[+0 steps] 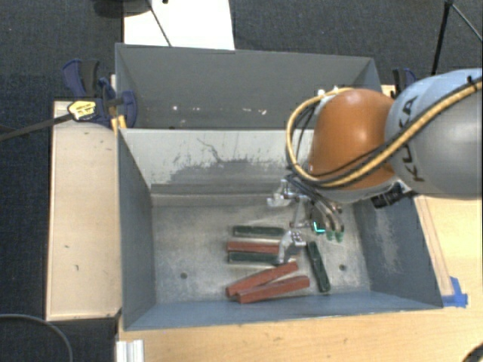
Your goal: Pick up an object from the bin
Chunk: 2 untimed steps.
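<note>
My gripper hangs under the orange wrist cover, low over the right-centre of the bin floor. Its tip is at the right ends of three short bars stacked side by side: a dark green bar, a reddish-brown bar and another dark green bar. Just to the gripper's right a dark green bar lies at an angle. I see nothing held in the gripper.
Two reddish-brown bars lie together near the front wall, below the gripper. The arm and its cables cover the bin's right rear part. The left half of the floor is bare metal.
</note>
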Available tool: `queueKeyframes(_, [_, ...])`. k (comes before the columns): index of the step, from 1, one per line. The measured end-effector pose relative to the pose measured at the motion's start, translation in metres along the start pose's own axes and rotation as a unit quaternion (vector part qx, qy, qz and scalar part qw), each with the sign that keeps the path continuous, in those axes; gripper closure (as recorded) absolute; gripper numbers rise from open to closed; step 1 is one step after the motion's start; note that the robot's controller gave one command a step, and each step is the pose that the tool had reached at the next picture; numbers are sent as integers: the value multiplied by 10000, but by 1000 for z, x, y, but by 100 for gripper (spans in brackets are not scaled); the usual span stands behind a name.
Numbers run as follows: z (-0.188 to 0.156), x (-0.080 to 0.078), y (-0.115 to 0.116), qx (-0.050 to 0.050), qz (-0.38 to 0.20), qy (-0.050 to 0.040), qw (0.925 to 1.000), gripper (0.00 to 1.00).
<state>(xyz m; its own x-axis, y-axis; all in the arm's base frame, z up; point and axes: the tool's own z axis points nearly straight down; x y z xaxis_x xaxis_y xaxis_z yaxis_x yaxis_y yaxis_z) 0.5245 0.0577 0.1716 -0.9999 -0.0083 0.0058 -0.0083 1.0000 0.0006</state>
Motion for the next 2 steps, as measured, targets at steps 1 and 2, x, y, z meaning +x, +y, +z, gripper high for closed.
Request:
queueKeyframes(1, [-4,-2,0,-2,8,-40,10000,0])
queueKeyframes(2, [92,-5,28,-5,-280,-140,9995,100])
